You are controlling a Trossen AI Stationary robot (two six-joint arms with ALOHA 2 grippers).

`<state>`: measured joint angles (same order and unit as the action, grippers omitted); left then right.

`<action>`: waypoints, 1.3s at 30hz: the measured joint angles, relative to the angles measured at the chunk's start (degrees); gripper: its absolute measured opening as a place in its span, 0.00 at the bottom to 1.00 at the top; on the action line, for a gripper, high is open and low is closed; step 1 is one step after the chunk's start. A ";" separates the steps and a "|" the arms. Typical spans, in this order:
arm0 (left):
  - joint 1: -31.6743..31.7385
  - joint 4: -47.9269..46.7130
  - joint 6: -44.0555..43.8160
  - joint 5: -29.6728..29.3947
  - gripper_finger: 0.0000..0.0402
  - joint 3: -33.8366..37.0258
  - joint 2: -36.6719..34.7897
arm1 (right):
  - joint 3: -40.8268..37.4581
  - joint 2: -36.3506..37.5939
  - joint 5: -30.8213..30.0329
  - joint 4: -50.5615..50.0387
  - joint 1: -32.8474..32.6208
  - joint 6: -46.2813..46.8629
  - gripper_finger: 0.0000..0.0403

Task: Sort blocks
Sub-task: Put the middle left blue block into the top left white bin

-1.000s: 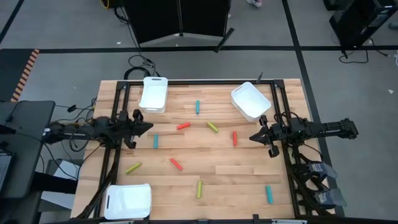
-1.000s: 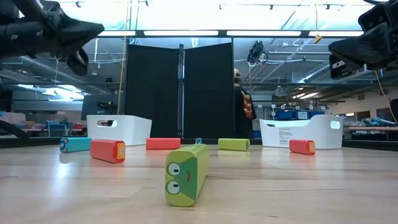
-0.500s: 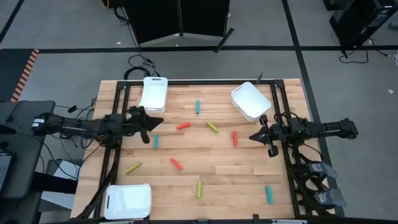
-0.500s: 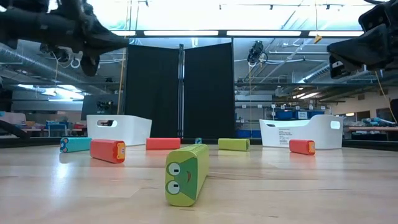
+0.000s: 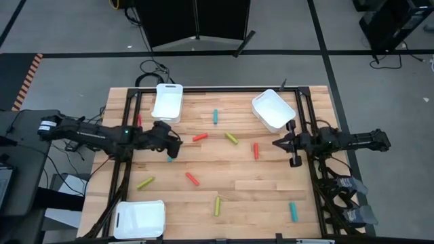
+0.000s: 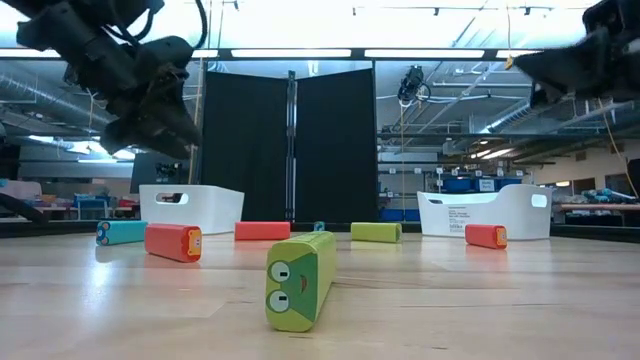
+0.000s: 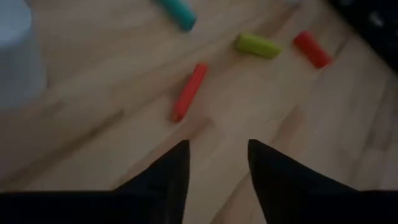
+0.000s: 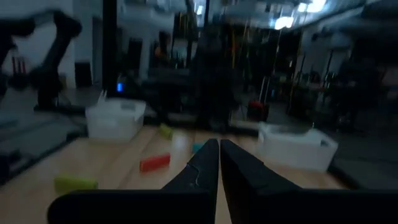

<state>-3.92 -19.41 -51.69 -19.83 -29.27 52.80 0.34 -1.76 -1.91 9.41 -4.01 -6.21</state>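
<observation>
- Wooden table point(image 5: 271, 190) carries three white trays point(image 5: 167, 102), two at its far edge, one at a near corner.
- Left gripper point(image 5: 173, 146), fingers point(image 7: 168, 180) parted and empty, hovers above a teal block point(image 5: 169, 158).
- Right gripper point(image 5: 277, 144), fingers closed together, holds nothing, near the right edge.
- Blocks point(image 5: 199, 137) lie scattered mid-table, outside the trays.

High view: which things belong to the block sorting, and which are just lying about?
Job: red blocks, teal blocks, yellow-green blocks; left tool, open, reaching in among them; white trays, probably bins.
Lying about: cables behind the table; black screen; right tool, moving at the right edge.
</observation>
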 joint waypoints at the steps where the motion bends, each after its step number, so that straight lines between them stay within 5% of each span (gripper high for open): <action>1: 0.00 -1.89 -2.09 0.00 0.46 -1.17 1.06 | 0.00 0.00 0.00 2.09 0.00 0.03 0.07; 10: 0.00 -26.92 -17.41 1.04 0.48 -12.17 14.98 | 0.00 0.02 -0.04 19.71 0.03 1.67 0.07; 21: -1.25 -25.07 -24.23 5.00 0.48 -14.87 27.74 | 0.00 0.02 -2.60 21.41 0.07 1.54 0.07; 39: -4.44 -30.24 -30.96 3.50 0.48 -13.31 29.00 | 0.00 0.00 -4.72 21.38 0.07 1.08 0.07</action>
<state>-8.36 -49.65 -82.65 -16.33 -42.58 81.80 0.34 -1.76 -6.63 30.79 -3.95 -5.13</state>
